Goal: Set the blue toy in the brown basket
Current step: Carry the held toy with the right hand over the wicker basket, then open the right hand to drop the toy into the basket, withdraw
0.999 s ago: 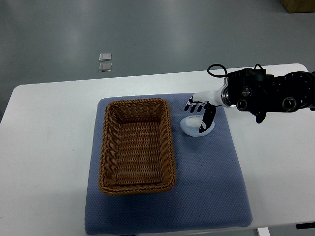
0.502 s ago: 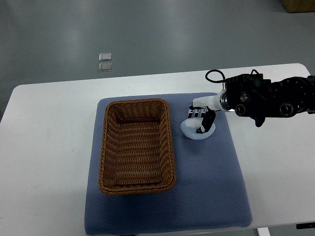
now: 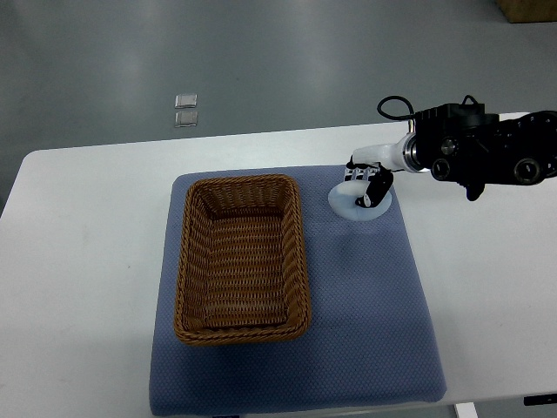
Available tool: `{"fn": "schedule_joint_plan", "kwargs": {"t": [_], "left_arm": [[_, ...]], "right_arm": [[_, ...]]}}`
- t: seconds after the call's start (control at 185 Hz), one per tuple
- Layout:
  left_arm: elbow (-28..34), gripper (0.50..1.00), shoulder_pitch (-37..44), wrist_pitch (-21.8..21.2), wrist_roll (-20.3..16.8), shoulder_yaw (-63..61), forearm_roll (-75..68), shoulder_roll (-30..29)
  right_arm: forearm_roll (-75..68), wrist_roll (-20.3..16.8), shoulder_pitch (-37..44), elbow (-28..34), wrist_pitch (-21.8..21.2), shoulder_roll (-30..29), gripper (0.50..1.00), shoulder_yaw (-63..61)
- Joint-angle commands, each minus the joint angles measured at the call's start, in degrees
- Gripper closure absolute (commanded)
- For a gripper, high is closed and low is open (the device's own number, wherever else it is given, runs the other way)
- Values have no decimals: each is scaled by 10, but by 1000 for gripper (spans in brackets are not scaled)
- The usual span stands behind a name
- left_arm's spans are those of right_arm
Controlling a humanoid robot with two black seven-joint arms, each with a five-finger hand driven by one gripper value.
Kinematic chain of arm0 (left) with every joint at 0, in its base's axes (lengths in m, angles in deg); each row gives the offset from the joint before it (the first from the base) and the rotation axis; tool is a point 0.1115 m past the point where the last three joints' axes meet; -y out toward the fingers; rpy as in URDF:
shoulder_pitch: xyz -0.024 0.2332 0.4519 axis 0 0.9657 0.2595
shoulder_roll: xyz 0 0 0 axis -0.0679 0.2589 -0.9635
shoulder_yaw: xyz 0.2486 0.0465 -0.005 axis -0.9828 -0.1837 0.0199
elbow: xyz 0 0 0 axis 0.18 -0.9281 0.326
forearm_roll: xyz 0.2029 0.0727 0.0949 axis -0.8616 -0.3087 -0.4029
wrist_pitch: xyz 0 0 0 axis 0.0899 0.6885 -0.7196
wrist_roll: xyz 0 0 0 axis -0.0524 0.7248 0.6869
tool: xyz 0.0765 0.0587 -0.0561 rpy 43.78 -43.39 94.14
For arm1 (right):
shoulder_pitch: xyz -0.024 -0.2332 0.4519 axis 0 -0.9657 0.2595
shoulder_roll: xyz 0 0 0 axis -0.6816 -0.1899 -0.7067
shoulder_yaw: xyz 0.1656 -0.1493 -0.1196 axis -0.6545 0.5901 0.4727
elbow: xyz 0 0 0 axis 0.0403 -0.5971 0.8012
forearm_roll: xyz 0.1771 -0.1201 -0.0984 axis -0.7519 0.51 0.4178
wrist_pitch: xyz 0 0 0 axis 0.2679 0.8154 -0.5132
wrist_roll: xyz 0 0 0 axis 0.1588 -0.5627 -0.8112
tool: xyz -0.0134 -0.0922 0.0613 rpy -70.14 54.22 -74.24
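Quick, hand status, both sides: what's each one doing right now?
Right hand: shut on the blue toy, over the blue mat beside the brown basket.
Left hand: not in view.

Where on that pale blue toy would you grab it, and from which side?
Across its rounded body, from above on the right. The blue toy is a low, smooth lump with no handle; the right hand already wraps it that way, which keeps the side toward the brown basket open.

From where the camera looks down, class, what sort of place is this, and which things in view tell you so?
Probably a robot test lab: a plain white table standing on a bare grey floor, a blue mat laid out with one brown basket, and the right hand on a pale blue toy.
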Motion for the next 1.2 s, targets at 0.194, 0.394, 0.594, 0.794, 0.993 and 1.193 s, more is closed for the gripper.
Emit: {"fn": "schedule_joint_plan", "kwargs": {"t": [0.194,0.394,0.594,0.794,0.993,1.193], "left_arm": [[-1,500,1,0,0,0,0,0],[-1,500,0,0,0,0,0,0],[0,500,0,0,0,0,0,0],[0,500,1,-1,0,0,0,0],[0,500,0,0,0,0,0,0],[-1,500,0,0,0,0,0,0]], "right_arm": [[-3,8,83,1,-1,-27,908,-12],[-6,18,94,0,5,-86,901,-14],[-6,19,72,-1,15,-132,897,-14],[-4,19,43,-18,22,-162,877,-14],[-5,30,34,-27,29,-176,771,-15],[-7,45,31,-27,24,-177,634,-25]]}}
